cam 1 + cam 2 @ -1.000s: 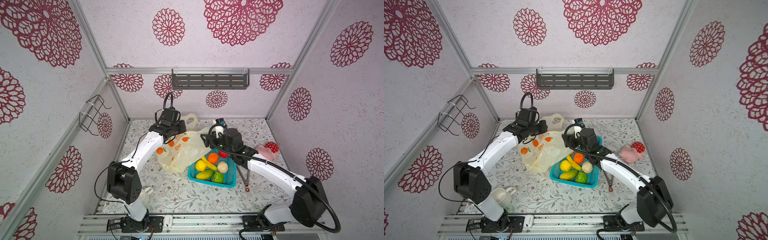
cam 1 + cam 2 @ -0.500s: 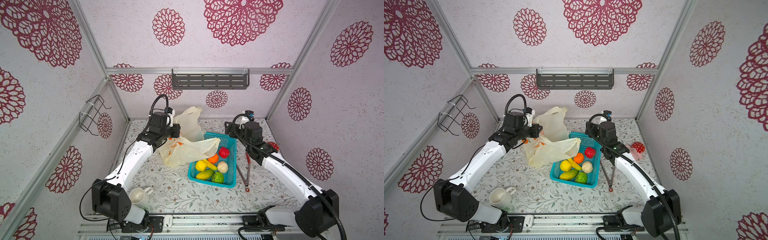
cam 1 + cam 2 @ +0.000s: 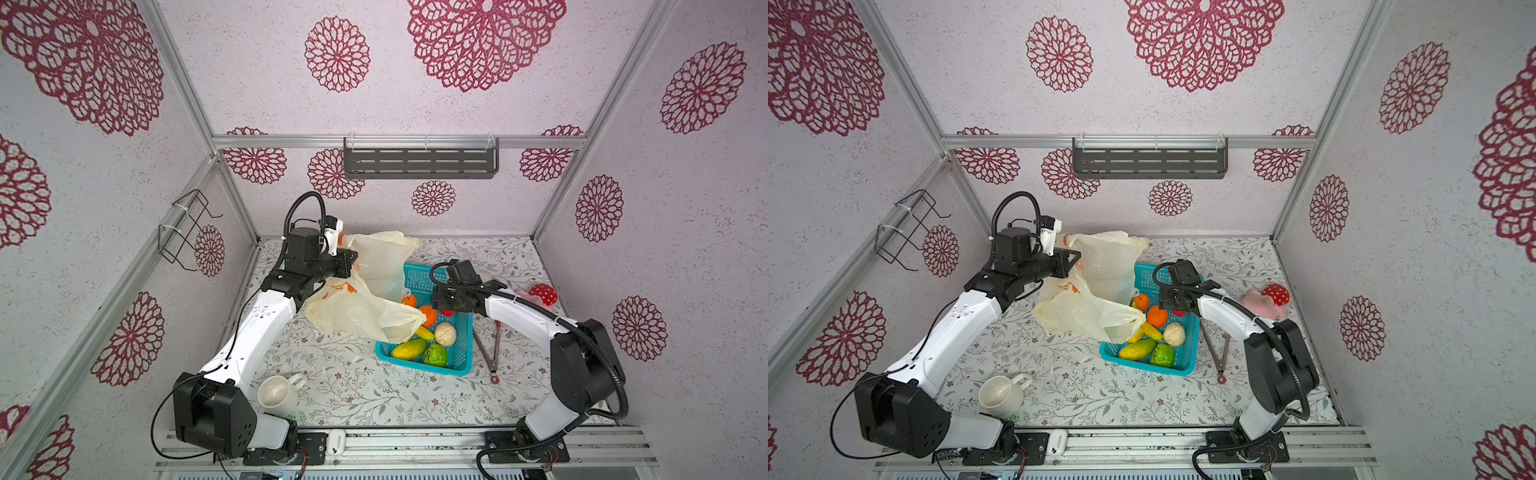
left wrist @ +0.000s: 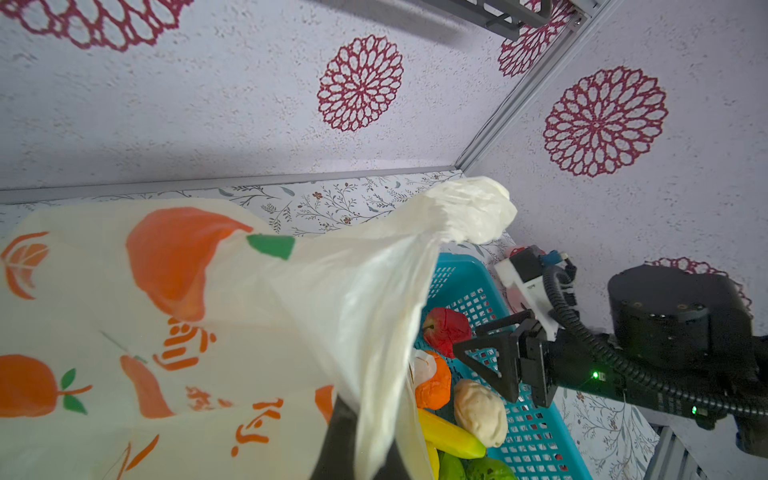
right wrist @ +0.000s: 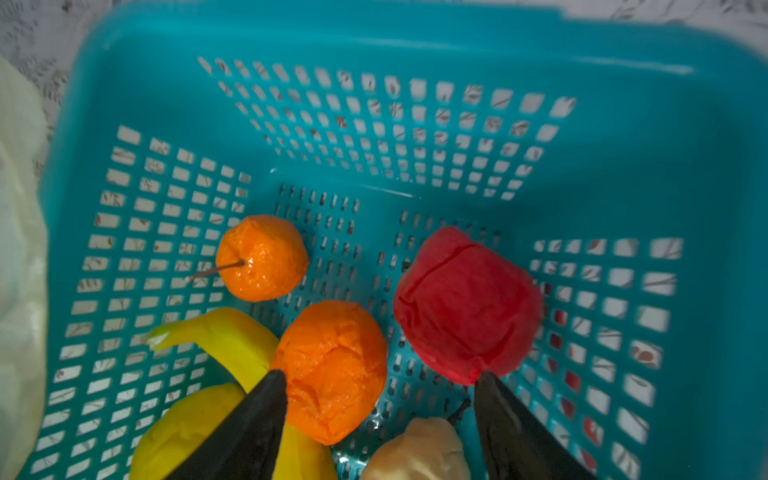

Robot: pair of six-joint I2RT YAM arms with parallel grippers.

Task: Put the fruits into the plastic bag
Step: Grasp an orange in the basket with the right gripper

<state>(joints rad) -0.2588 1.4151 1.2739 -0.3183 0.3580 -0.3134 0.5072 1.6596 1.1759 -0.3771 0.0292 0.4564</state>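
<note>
The plastic bag (image 3: pixel 357 309) (image 3: pixel 1084 309) (image 4: pixel 187 332), cream with orange prints, hangs from my left gripper (image 3: pixel 352 264) (image 3: pixel 1076 259) (image 4: pixel 349 444), which is shut on its upper edge. The bag's mouth droops over the left rim of the teal basket (image 3: pixel 419 368) (image 5: pixel 374 33). The fruits lie in the basket: red apple (image 5: pixel 465 303), big orange (image 5: pixel 332 365), small orange (image 5: pixel 262 257), banana (image 5: pixel 224 336), mango (image 3: pixel 409 348), bumpy green ball (image 3: pixel 435 354), cream round one (image 3: pixel 444 333). My right gripper (image 3: pixel 435 297) (image 3: pixel 1165 300) (image 5: pixel 380 376) hovers open just above the big orange and the apple.
A white mug (image 3: pixel 278 392) lies at the front left. Metal tongs (image 3: pixel 490 349) lie right of the basket, and a red spotted mushroom plush (image 3: pixel 542 293) sits by the right wall. A grey shelf (image 3: pixel 419 162) hangs on the back wall, a wire rack (image 3: pixel 183 232) on the left wall.
My right gripper left the bag, swung out to the back right, then came down over the basket with its jaws a little narrower. My left gripper lifted the bag's edge up and to the left.
</note>
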